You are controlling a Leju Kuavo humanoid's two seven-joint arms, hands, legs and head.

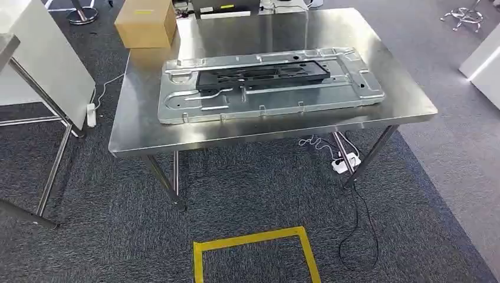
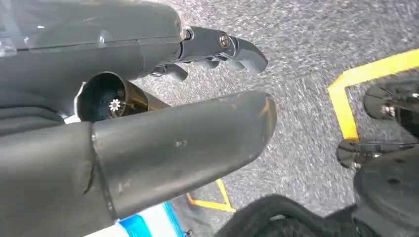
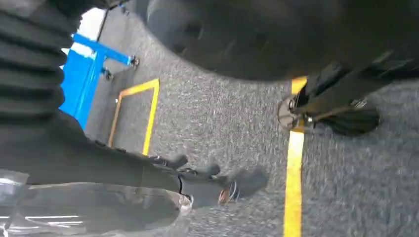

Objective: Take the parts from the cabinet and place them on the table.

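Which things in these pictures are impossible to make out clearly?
- Cardboard box, head view: top cut by the picture's edge.
- Table far end, head view: left part hidden by the box.
- Left hand, left wrist view: the thumb hides its palm.
- Right hand, right wrist view: blurred; grasp unclear.

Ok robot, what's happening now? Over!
Left hand and right hand hang open over carpet, holding nothing. Metal panel with black part lies on table. Cardboard box at far corner.

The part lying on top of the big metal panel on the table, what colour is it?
Black part, best seen in the head view.
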